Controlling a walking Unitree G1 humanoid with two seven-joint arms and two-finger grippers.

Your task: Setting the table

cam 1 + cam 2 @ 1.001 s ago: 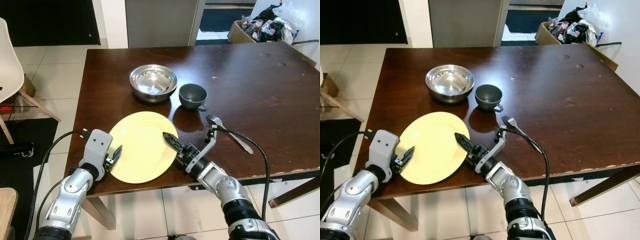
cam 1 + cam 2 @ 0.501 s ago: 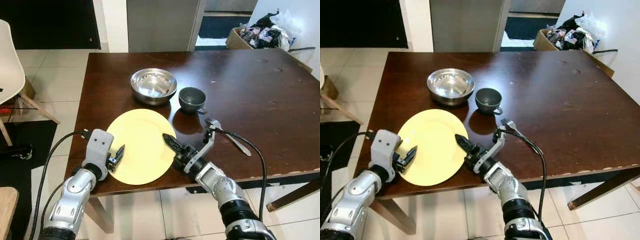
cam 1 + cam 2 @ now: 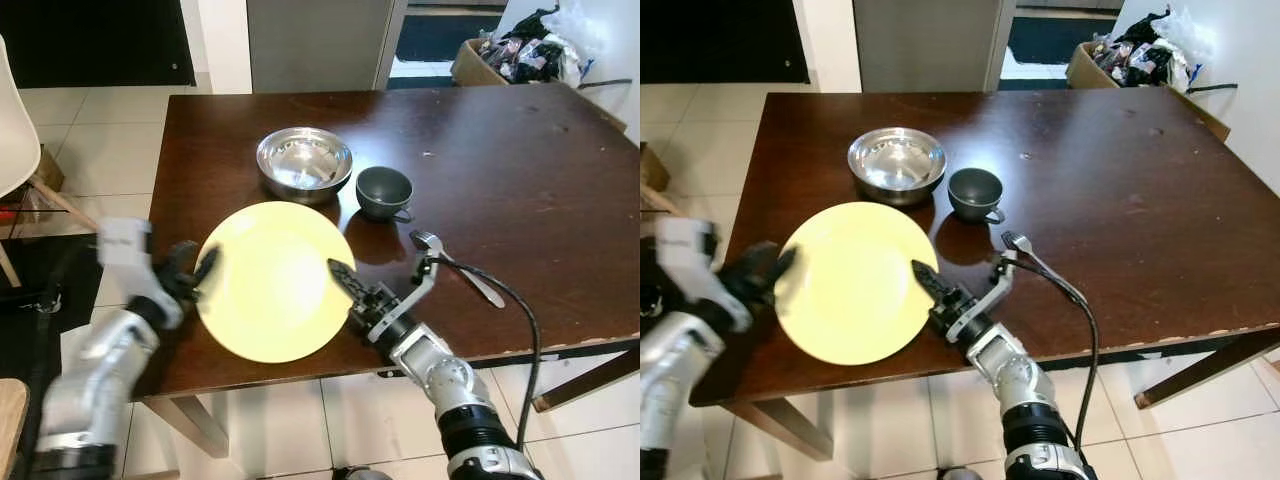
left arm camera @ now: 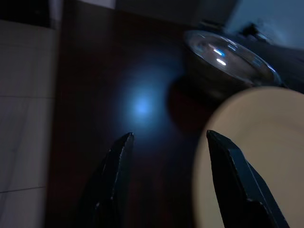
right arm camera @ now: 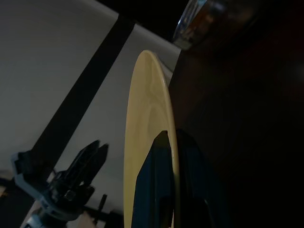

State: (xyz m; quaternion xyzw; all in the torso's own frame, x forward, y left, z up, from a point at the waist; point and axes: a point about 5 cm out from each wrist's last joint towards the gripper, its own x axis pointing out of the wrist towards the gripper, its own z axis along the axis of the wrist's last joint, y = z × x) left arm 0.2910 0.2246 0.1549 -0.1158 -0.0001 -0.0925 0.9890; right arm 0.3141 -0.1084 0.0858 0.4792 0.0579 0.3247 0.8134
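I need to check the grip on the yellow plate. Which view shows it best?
The right wrist view: the right hand pinches the yellow plate rim, seen edge-on. Both eye views show its whole face; the left wrist view, one edge beside open fingers.

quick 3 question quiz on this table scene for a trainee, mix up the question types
1. True or false: the right gripper is shut on the rim of the yellow plate.
2. Which dish sits between the steel bowl and the fork?
A. the dark cup
B. a glass
C. a pan
3. Fill in: the left gripper, fingers open, is beside the plate's ____ edge.

Key: 1 true; 2 A; 3 left
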